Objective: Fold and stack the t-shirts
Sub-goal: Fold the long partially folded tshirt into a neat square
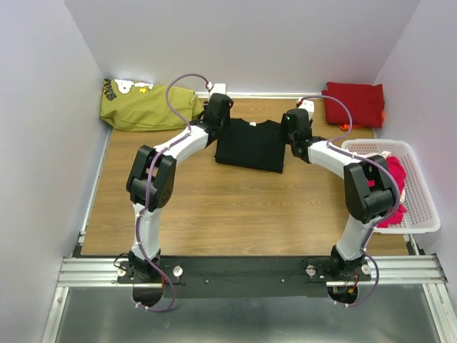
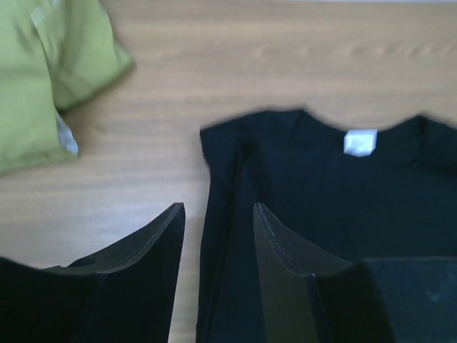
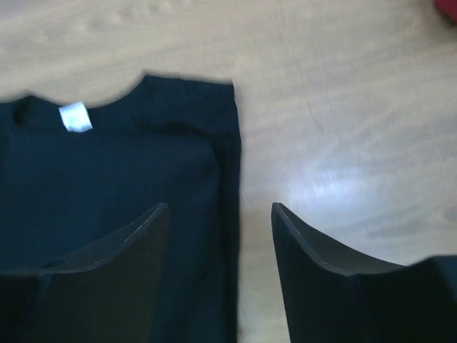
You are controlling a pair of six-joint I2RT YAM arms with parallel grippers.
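Bench (image 1: 235, 207): a wooden top, carrying everything listed below.

Left arm (image 1: 153, 179) and right arm (image 1: 368, 189): both are reaching from the near edge toward the far middle, one to each side of the black shirt.

Basket (image 1: 421, 207): white, perforated, sitting at the right edge of the bench.

Green shirt (image 1: 146, 107): olive, with white and yellow print showing, lying bundled in the far left corner, a little apart from the black shirt.

Black shirt (image 1: 250, 145): lying flat at the far middle of the bench, between the two wrists, collar pointing toward the far wall. A lengthwise fold is showing along each side edge.

Red shirt (image 1: 355, 103): dark red, lying folded in the far right corner.

Pink shirts (image 1: 396, 186): lying heaped in the basket, partly hidden behind the right arm.

Left gripper (image 2: 218, 207): jaws standing apart and gripping nothing, straddling the black shirt's left edge, one finger over bare wood and the other over cloth. Whether the tips are touching the cloth cannot be told.

Right gripper (image 3: 220, 206): jaws spread wide and carrying nothing, straddling the shirt's right edge the same way.

Label (image 2: 359, 141): small, white, sitting inside the black shirt's collar.
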